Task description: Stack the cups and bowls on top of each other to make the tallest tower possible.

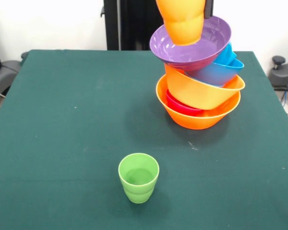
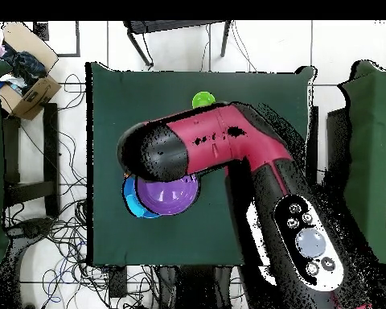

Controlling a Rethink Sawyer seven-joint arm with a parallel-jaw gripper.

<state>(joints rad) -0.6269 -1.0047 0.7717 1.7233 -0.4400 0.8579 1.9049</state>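
A: What carries everything?
B: A table (image 1: pixel 62 120) under a dark green cloth; it fills most of the front view.
A: And what stands directly on it?
B: Two things; a green cup (image 1: pixel 138 177) upright toward six o'clock, mouth up; and a large orange bowl (image 1: pixel 197 115) toward two o'clock, the base of the leaning tower (image 1: pixel 199 76).
A: Do they touch?
B: No; well apart, bare cloth between them.

Three cups show: one green (image 1: pixel 138 178), one orange (image 1: pixel 183 20), one blue. Five bowls: two orange (image 1: pixel 198 116), one red (image 1: pixel 180 106), one blue (image 1: pixel 218 70), one purple (image 1: pixel 190 44).
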